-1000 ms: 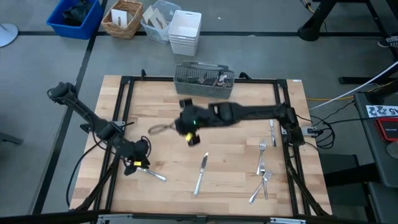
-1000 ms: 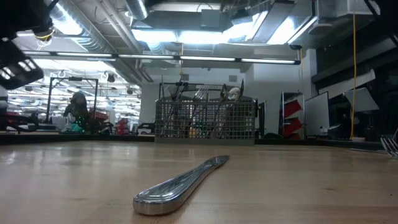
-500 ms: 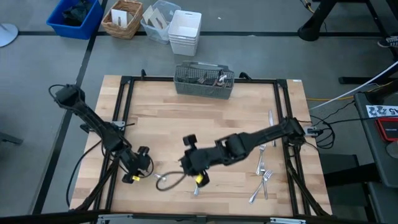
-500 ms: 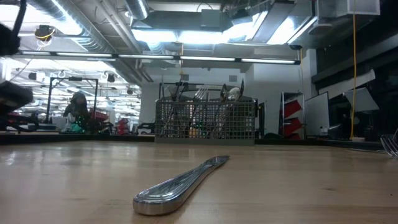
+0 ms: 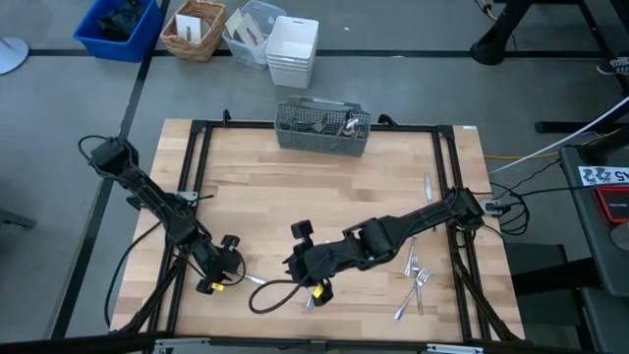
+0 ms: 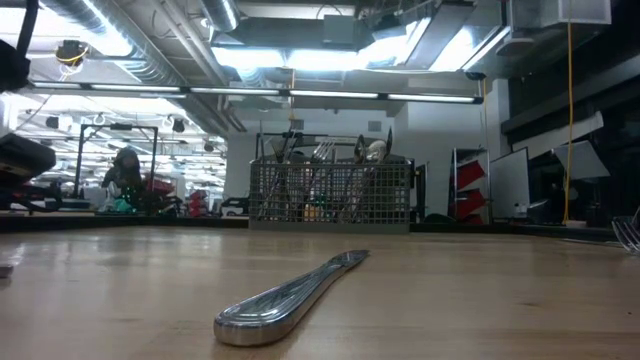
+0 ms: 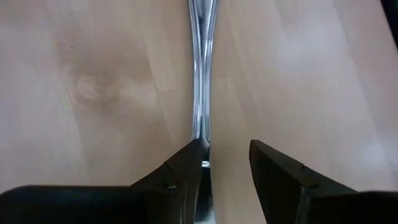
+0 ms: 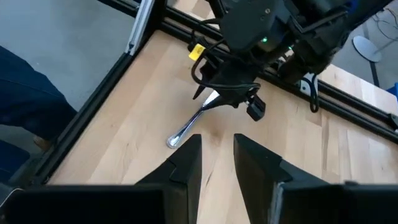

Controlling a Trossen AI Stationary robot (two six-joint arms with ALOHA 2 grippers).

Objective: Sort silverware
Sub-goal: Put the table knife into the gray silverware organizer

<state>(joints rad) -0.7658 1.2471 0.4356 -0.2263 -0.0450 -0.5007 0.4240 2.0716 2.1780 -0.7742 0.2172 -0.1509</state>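
Toward the near-left corner of the wooden surface (image 5: 324, 197), the left gripper (image 5: 228, 267) sits low over a single utensil (image 5: 257, 282) lying flat on the boards. Its own wrist view shows the two dark fingers (image 7: 183, 171) apart, one on each side of the shiny handle (image 7: 201, 74), with a gap between the metal and one finger; the gripper is released, straddling the piece and not clamped on it. Seen from the right wrist, this utensil (image 8: 189, 122) runs from under that left gripper (image 8: 231, 98) out to a rounded end near the surface's edge.

Just beside it, toward the middle of the near edge, the right gripper (image 5: 303, 265) reaches across from the right side. Its fingers (image 8: 186, 163) stand slightly parted with bare wood between them, holding nothing. A table knife (image 5: 313, 295) lies partly under this arm.

Farther right, a cluster of forks (image 5: 414, 264) lies near the right rail, with another piece (image 5: 429, 190) a little farther back.

At the far edge, in the middle, stands the wire-mesh caddy (image 5: 322, 129) with silverware (image 6: 325, 152) upright in it. From table height, one utensil (image 6: 290, 295) lies in the foreground, well in front of the caddy (image 6: 330, 192).
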